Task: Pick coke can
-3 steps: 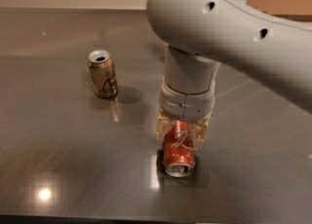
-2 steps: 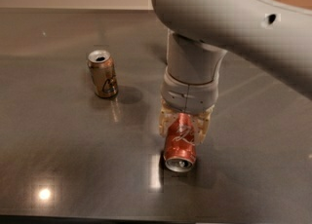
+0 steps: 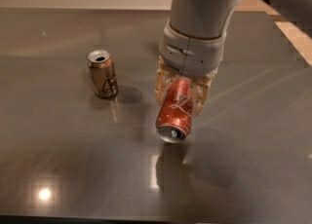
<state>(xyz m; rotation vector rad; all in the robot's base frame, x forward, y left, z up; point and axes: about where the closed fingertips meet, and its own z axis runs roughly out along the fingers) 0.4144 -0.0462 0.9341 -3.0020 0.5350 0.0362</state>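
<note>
Dark, glossy desk (image 3: pixel 58 140) carries a brownish-gold can (image 3: pixel 102 73), upright at left. Near centre, the end effector (image 3: pixel 181 94) is clamped around the tilted coke can (image 3: pixel 174 113), apparently holding it just off the surface for lifting.

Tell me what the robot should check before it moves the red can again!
1. Gripper shut on the coke can: ok, it clamps the can from both sides, under the big grey arm.
2. Coke can clear of the table: looks ok, the dark reflection sits apart below it.
3. Coke can upright: not ok, it tilts, with a silver end pointing toward the camera.
4. Brownish-gold can out of the way: ok, it stands upright to the left, not touching anything.
5. Grip tight enough not to slip: cannot tell.
</note>
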